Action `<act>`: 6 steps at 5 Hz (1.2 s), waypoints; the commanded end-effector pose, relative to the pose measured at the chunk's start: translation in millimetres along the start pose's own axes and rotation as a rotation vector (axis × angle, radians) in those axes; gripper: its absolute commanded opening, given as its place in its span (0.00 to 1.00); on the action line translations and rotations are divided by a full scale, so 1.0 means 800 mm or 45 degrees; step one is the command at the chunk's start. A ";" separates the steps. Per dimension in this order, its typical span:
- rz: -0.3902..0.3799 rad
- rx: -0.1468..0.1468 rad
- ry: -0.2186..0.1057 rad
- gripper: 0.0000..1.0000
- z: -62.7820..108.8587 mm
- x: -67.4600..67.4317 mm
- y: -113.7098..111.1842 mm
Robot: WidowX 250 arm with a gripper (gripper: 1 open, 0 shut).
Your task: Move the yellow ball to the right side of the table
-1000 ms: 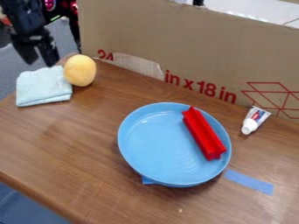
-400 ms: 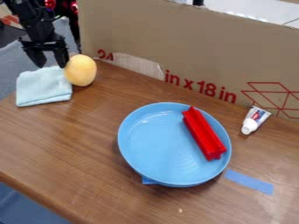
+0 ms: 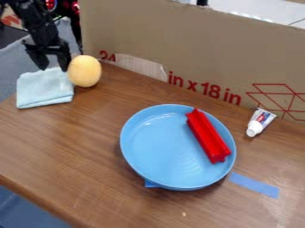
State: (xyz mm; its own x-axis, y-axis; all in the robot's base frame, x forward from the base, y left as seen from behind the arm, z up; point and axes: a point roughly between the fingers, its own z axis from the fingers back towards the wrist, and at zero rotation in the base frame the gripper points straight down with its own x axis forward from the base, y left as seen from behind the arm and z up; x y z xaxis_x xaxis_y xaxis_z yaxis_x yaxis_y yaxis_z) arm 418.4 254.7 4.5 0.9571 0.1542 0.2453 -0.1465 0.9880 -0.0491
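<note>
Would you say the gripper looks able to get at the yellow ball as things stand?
Probably yes. The open gripper hangs just left of the yellow ball, above the light blue cloth; nothing stands between them, and the cardboard box stays behind.

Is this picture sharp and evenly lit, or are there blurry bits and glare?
The single camera view is soft and low in detail: the gripper at top left is dark and smeared; the table shows pale sheen near the blue plate; the yellow ball is evenly lit.

The black arm reaches down at the far left; its hand points steeply downward — fingers spread wide, holding nothing.
</note>
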 end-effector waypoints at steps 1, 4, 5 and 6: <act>-0.041 0.072 -0.091 1.00 0.030 0.048 -0.007; -0.069 0.044 -0.053 1.00 0.026 0.018 -0.008; -0.090 0.050 -0.055 1.00 0.022 0.008 0.010; -0.093 0.035 -0.054 1.00 0.017 -0.005 0.009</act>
State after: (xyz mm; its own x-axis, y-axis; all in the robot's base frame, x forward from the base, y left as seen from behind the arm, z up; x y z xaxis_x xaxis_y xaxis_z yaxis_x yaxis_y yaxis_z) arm 407.2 257.7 -7.9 0.9651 0.0867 0.2472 -0.0820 0.9962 -0.0293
